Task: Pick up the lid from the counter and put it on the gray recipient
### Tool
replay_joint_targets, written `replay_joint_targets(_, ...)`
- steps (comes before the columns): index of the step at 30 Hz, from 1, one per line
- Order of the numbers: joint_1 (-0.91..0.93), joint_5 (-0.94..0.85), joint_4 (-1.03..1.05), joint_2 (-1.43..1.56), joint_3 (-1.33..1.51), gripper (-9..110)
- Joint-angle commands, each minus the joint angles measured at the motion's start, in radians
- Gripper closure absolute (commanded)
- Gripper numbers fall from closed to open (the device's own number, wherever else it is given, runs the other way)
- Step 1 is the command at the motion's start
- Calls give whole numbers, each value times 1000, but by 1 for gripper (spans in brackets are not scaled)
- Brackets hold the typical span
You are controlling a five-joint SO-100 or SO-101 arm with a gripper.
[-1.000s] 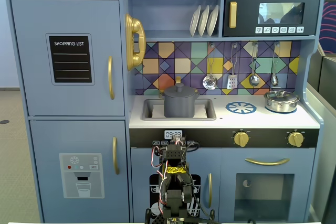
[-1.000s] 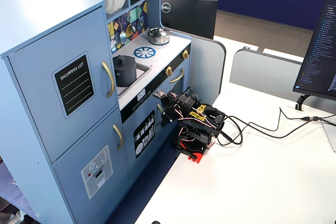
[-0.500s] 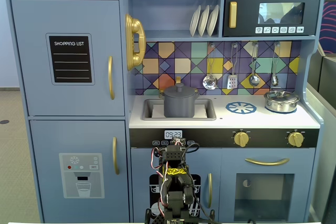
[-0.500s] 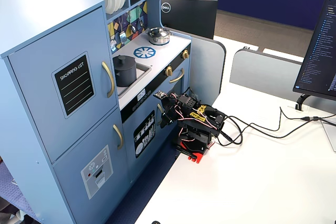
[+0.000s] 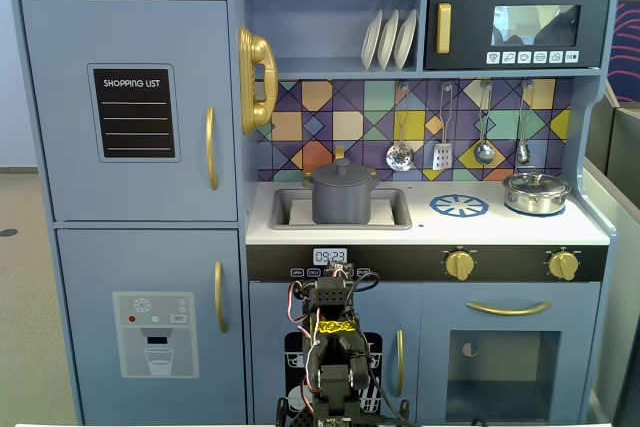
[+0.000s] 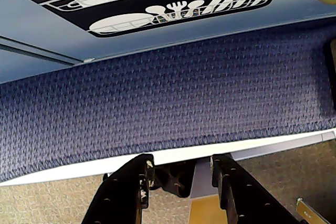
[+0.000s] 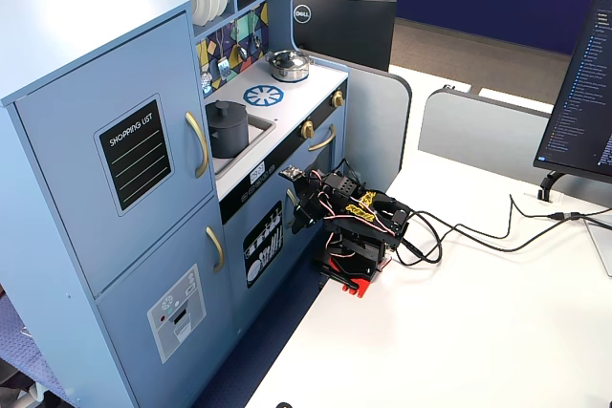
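Compared with a second ago, the folded arm [image 7: 349, 217] shows its gripper [image 7: 298, 217] end tucked slightly lower and closer to the toy kitchen's cabinet front [image 7: 277, 226] in a fixed view. Since half a second ago, nothing visibly differs.

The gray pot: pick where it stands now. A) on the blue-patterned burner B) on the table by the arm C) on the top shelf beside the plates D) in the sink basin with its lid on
D: in a fixed view the gray pot stands in the sink basin, with the lid already on top.
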Motion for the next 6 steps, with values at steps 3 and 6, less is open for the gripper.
replay_joint_targets(3,8,40,167,-8,3,96)
replay_joint_targets(6,8,40,167,-8,3,96)
